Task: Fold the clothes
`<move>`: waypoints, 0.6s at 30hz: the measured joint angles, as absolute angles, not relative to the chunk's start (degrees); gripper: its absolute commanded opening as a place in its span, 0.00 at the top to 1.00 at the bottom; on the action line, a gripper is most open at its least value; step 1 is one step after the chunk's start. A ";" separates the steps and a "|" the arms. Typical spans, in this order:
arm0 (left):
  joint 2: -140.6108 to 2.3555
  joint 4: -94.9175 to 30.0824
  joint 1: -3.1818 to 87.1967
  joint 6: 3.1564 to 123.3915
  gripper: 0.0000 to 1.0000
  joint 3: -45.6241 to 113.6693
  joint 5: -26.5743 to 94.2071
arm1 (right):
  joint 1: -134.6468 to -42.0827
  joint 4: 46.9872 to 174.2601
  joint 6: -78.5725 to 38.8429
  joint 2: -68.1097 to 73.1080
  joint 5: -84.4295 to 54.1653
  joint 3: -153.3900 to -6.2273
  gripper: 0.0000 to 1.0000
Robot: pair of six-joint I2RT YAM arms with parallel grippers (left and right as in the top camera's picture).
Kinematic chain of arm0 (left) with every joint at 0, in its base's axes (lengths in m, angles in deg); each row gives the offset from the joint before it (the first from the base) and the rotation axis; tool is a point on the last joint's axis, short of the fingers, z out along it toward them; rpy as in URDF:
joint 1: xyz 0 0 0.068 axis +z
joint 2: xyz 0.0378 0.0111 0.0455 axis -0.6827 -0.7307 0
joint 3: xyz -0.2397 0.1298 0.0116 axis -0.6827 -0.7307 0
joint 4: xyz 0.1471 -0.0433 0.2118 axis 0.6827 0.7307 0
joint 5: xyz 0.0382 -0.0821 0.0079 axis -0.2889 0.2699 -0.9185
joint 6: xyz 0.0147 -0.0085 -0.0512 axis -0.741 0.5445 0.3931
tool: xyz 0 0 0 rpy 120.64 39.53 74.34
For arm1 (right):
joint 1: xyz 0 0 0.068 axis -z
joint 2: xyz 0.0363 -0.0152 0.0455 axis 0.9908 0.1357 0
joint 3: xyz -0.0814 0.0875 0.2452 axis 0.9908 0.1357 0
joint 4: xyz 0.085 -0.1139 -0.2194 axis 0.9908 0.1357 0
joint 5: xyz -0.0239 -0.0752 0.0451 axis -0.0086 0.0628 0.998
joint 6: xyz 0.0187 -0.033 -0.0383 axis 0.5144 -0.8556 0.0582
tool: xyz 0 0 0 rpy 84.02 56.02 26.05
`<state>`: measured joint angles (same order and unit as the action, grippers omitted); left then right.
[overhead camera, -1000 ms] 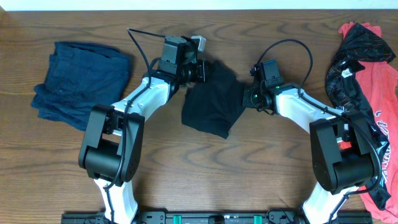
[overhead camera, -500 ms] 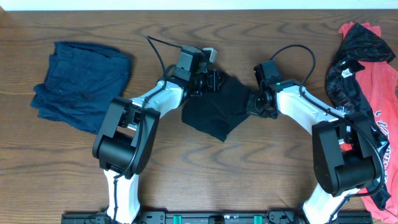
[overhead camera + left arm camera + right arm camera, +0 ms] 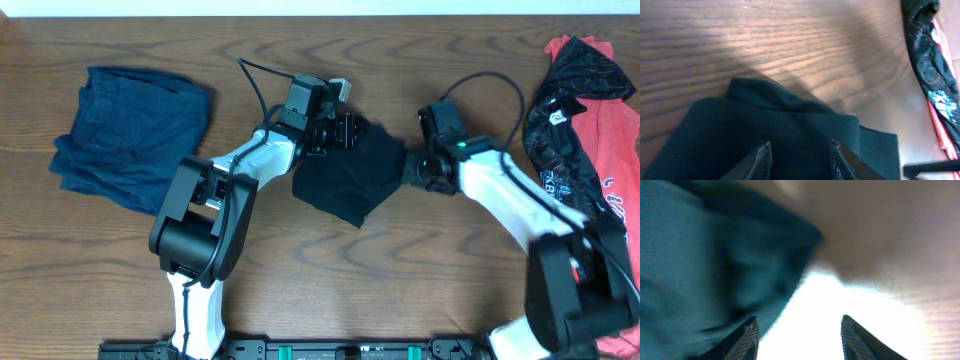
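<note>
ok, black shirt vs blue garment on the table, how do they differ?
Colour: the black shirt is black, the blue garment dark blue.
Place: the black shirt lies mid-table with the left fingers and right fingers at its edges; the blue garment lies far left, right beside the left arm.
Spread: the blue garment covers more table than the black shirt.
Both are dark fabric lying on the wood.

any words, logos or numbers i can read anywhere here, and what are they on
No text can be read in any view.
White marks along the edge of the red top: too small to read.
Pale patch and teal and white print on the black patterned top: too blurred to read.
The black shirt shows no print.
</note>
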<state>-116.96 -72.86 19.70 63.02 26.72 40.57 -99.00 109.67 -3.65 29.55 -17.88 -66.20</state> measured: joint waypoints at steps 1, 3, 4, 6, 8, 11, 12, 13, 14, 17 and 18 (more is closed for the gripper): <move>-116.94 -72.84 19.70 63.02 0.61 26.72 41.03 | -98.93 108.62 -4.22 28.26 -17.48 -66.22 0.53; -116.59 -71.95 19.75 62.76 0.60 26.72 41.93 | -98.80 106.66 -4.98 26.73 -16.06 -66.33 0.53; -116.11 -71.09 19.75 62.54 0.60 26.72 42.12 | -98.63 105.74 -5.40 26.57 -14.95 -66.42 0.53; -114.86 -69.28 19.75 61.84 0.60 26.72 42.10 | -98.32 104.32 -5.79 27.25 -13.37 -66.42 0.53; -113.01 -67.05 19.75 61.23 0.60 26.72 41.71 | -98.12 102.98 -5.99 28.80 -12.13 -66.40 0.54; -110.60 -64.84 19.75 60.62 0.60 26.72 41.23 | -98.08 100.41 -6.23 31.78 -11.06 -66.40 0.57; -110.10 -64.14 19.75 60.40 0.60 26.72 41.09 | -98.08 99.27 -6.27 32.78 -10.75 -66.40 0.59; -109.86 -63.36 19.75 60.20 0.60 26.72 40.90 | -98.08 98.15 -6.42 33.81 -10.38 -66.40 0.60; -109.79 -62.11 19.75 60.14 0.60 26.72 40.77 | -98.08 96.91 -6.75 34.95 -9.74 -66.40 0.63; -109.81 -58.26 19.75 60.01 0.60 26.72 40.46 | -98.08 94.39 -7.62 37.18 -8.21 -66.40 0.86; -109.81 -57.35 19.75 59.98 0.60 26.72 40.37 | -98.08 94.13 -7.67 37.63 -7.76 -66.40 0.97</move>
